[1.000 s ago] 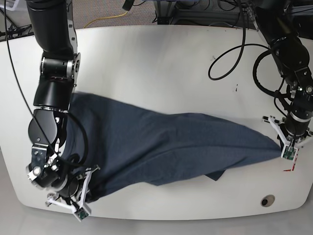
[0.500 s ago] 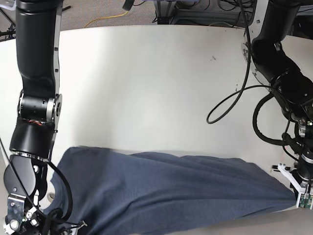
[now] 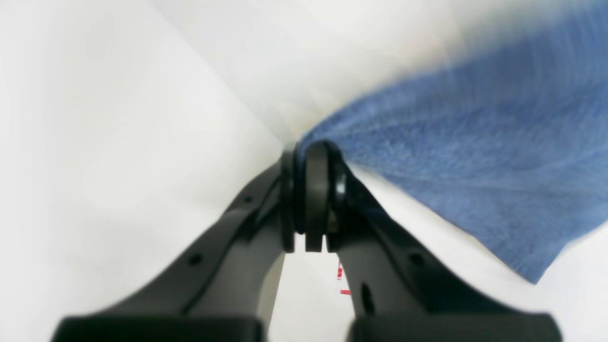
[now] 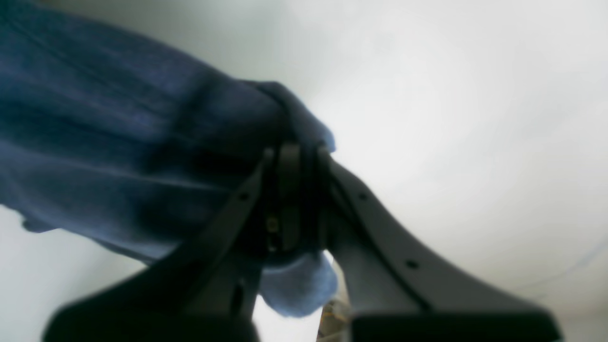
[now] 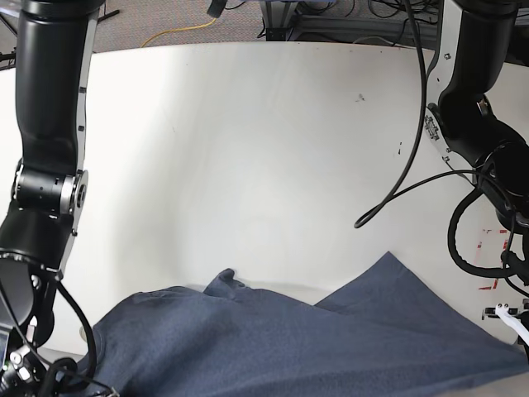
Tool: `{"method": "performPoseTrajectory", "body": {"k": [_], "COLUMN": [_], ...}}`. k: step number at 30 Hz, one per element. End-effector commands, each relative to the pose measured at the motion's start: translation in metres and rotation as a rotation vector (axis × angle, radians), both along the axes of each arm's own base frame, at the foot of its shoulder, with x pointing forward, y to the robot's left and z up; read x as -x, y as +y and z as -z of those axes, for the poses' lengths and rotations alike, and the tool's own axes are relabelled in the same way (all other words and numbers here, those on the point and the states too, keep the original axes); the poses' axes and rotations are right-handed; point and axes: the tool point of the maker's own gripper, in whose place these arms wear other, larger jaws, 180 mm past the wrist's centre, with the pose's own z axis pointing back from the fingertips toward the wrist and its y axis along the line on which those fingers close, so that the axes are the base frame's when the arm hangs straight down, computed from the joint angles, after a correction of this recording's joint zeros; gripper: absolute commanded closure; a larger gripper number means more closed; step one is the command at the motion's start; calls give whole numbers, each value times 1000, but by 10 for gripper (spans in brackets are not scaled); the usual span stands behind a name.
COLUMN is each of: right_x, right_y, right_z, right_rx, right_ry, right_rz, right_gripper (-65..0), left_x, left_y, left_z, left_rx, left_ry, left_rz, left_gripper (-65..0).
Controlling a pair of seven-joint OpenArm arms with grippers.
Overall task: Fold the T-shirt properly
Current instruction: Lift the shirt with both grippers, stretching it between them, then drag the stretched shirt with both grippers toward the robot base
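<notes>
Both my grippers, left and right, clamp opposite ends of the T-shirt, stretched lengthwise between them.

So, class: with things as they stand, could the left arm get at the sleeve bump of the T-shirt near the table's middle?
Probably not right now. The left pincer is shut on a T-shirt corner near the table edge, so it would have to let go first. Otherwise the bare tabletop between looks free.
</notes>
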Motion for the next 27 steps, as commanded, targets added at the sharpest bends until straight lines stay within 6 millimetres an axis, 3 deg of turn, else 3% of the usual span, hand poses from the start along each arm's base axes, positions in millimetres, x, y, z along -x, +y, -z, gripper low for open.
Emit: {"method": "performPoseTrajectory", "body": {"k": [1, 4, 10, 15, 23, 27], "right_x": [17, 27, 61, 91, 145, 170], "right_y": [-14, -17, -29, -26, -32, -34], "right_z": [-5, 25, 94, 148, 228, 259], "right_rx": [20, 17, -8, -47, -114, -162], "right_ry": [-45, -18, 50, 118, 266, 333], "right_rz": [48, 59, 94, 107, 165, 202], "right_gripper": [0, 0, 0, 0, 0, 0], "left_x": [4, 5, 14, 27, 61, 86], "left_y": [0, 0, -2, -5, -11, -1], "left_z": [4, 21, 77, 120, 189, 219], "left_rx": [-15, -15, -14, -18, -23, -18], "left_ry": [-1, 38, 172, 265, 412, 500], "left_rz": [0, 3, 9, 27, 65, 40], "left_gripper": [0, 0, 0, 0, 0, 0]}}
